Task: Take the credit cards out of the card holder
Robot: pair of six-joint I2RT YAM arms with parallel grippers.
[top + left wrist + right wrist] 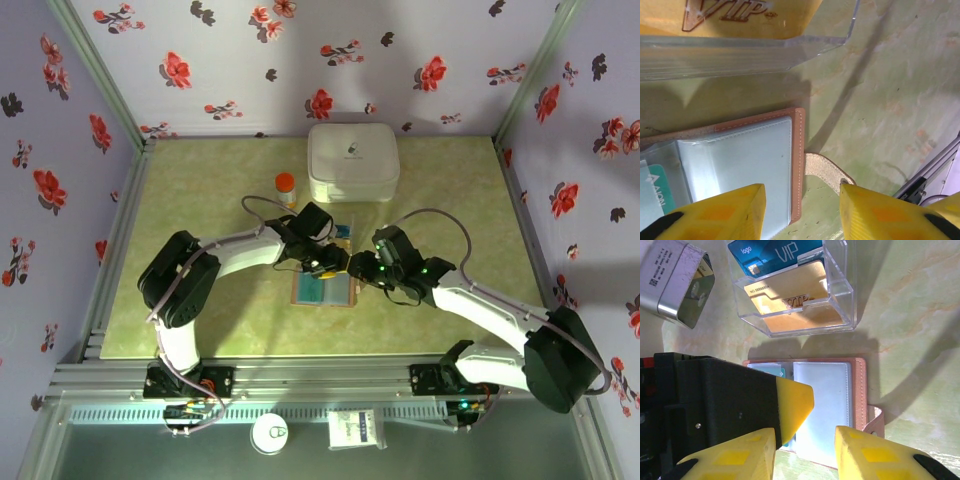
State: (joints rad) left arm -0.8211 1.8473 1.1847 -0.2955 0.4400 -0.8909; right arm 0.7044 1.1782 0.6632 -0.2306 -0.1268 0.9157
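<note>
My left pincer (802, 210) and right pincer (805, 452) hang part-open and empty just above the card holder (822, 405). It lies spread flat on the worktop (910, 315), probably so I can pin it while a card slides out. One teal card (652, 192) sits in its sleeve; just beyond the holder, one clear tray (840, 315) holds two: a gold card (790, 295) and a blue card (775, 255).

left claw (801, 210): jaws apart over card holder (740, 155) edge | teal card (655, 187) inside | gold card (740, 15) in clear tray (740, 52)
</note>
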